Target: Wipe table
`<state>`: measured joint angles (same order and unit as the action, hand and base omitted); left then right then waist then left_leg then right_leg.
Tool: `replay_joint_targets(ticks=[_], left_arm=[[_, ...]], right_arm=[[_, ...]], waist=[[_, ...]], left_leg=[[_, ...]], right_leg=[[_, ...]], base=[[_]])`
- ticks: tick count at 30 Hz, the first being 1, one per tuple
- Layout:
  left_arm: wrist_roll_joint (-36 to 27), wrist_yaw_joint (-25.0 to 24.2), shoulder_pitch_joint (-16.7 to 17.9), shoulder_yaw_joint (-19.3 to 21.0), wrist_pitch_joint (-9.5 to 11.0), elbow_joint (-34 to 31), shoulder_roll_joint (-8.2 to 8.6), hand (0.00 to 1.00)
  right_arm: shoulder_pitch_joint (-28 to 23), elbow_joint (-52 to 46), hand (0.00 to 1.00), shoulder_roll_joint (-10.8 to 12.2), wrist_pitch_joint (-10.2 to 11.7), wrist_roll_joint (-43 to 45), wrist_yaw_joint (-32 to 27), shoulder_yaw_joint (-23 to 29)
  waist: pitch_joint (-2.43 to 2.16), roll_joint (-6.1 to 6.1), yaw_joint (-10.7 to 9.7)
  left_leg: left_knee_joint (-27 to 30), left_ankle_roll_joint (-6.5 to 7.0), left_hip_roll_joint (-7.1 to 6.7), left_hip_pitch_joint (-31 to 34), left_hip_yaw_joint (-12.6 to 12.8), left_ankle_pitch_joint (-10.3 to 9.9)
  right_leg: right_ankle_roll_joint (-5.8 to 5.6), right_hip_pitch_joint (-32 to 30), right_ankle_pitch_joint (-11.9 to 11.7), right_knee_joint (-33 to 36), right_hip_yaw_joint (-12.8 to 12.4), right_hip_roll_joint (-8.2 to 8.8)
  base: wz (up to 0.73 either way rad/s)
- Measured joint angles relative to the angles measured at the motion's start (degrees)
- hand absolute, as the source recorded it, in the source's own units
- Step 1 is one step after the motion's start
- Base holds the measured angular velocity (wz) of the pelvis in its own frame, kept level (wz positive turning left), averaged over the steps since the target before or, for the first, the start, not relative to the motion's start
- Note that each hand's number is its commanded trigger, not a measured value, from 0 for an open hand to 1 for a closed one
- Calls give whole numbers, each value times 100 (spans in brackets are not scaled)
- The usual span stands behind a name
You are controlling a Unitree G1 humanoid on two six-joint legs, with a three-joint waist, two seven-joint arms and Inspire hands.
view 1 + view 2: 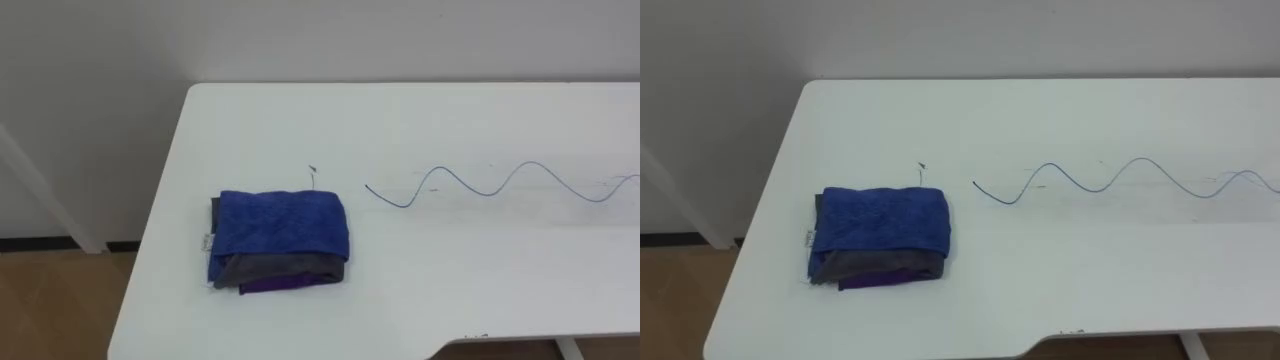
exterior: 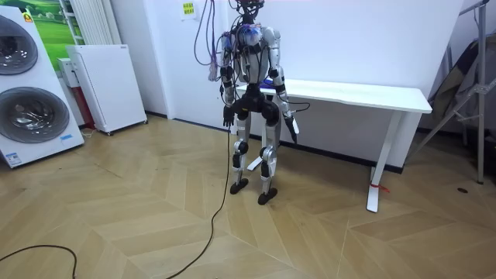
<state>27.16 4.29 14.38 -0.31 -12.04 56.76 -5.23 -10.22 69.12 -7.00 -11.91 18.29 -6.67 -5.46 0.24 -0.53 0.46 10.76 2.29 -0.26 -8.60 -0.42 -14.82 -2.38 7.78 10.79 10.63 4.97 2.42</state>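
Observation:
A folded stack of cloths (image 1: 280, 238), blue on top with grey and purple beneath, lies near the left end of the white table (image 1: 420, 120). A thin wavy blue line (image 1: 480, 186) is drawn on the tabletop to the right of the stack, running off to the right. In the room view I stand at the table's (image 2: 364, 94) left end, facing it and the wall. Both arms hang down: my left hand (image 2: 228, 116) is by my hip on the room view's left, my right hand (image 2: 291, 126) below the table's edge.
A small dark speck (image 1: 314, 169) sits just behind the cloths. A white wall rises behind the table. In the room view, washing machines (image 2: 27, 85) and a white cabinet (image 2: 105, 85) stand at the left and a tripod (image 2: 473, 85) at the right.

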Motion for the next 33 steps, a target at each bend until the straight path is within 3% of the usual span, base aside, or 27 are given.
replay_joint_targets(ticks=[15,21,24,29,33], left_arm=[[-3,-59,5,-7,3,9,1,0],[-22,-59,93,-49,-15,10,2,0],[-15,-63,158,48,-22,-9,-4,0],[-8,-64,192,892,-2,-246,-57,0],[-13,-22,199,1072,32,-353,-277,0]], right_arm=[[2,5,0,0,-4,-204,42,-8],[-50,95,0,3,-4,-1570,-334,230],[-125,92,0,-2,70,-2688,-639,858],[-172,-143,0,-81,195,-4588,-1393,2561],[-135,-691,0,-175,206,-4921,-2076,3229]], waist=[[0,-2,15],[7,9,-40],[15,-5,-210],[7,-103,-499],[15,-232,-626]], left_leg=[[10,0,1,-9,5,0],[-8,0,8,-59,13,0],[-13,-1,-1,-95,-30,-1],[-15,-6,-7,-84,6,-2],[-21,-6,-8,-86,38,-2]], right_leg=[[0,13,0,1,29,3],[0,54,0,-3,3,-4],[0,137,0,-37,29,1],[7,129,18,-78,-10,-1],[10,114,21,-80,-30,0]], base=[[0],[0],[11],[-3],[-6]])
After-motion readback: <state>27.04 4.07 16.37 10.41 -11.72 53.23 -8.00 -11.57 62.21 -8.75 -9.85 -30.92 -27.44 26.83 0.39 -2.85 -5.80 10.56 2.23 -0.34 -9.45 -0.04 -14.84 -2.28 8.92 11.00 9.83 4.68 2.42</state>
